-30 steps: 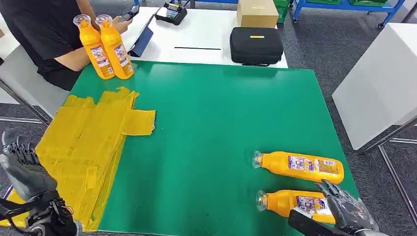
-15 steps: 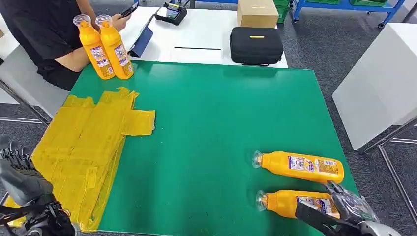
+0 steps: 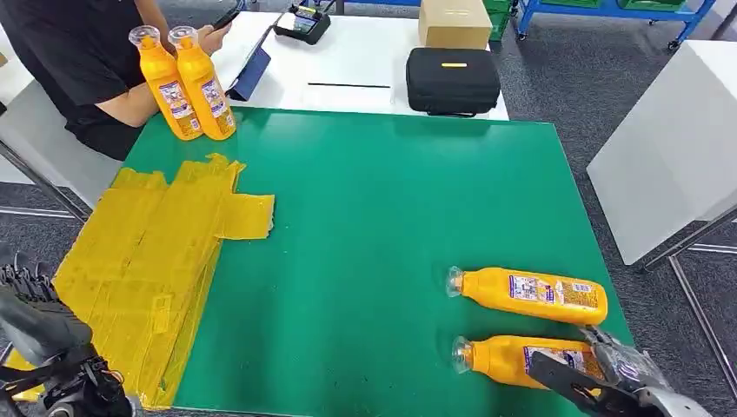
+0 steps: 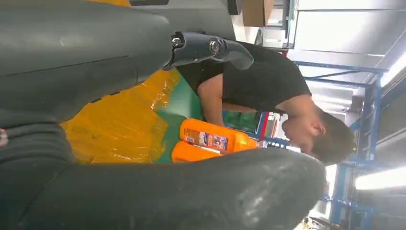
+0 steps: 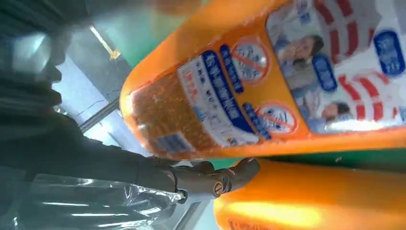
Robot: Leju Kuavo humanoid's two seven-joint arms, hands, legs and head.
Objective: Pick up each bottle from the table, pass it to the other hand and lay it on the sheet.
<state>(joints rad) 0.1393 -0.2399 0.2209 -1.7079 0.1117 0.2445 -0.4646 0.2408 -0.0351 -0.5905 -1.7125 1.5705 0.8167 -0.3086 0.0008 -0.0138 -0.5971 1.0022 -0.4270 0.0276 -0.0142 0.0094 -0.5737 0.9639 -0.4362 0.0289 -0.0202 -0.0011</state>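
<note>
Two orange bottles lie on the green table at the front right, the far bottle (image 3: 530, 295) and the near bottle (image 3: 508, 358), caps pointing left. My right hand (image 3: 619, 375) sits over the near bottle's base end with its fingers apart around it. In the right wrist view a fingertip (image 5: 215, 178) lies in the gap between a labelled bottle (image 5: 268, 86) and the other bottle (image 5: 325, 196). My left hand (image 3: 35, 323) hangs with fingers apart and holds nothing, off the table's front left corner beside the yellow sheet (image 3: 148, 261). Two more bottles (image 3: 184, 82) stand upright at the back left.
A person in a black shirt (image 3: 78, 61) sits at the back left behind the upright bottles, holding a phone. A black case (image 3: 452, 80) and a cardboard box (image 3: 454, 22) rest on the white table behind. A white table (image 3: 678, 139) stands to the right.
My right hand has slid toward the front right and lower over the near bottle's base. My left hand has barely moved. The bottles have not moved.
</note>
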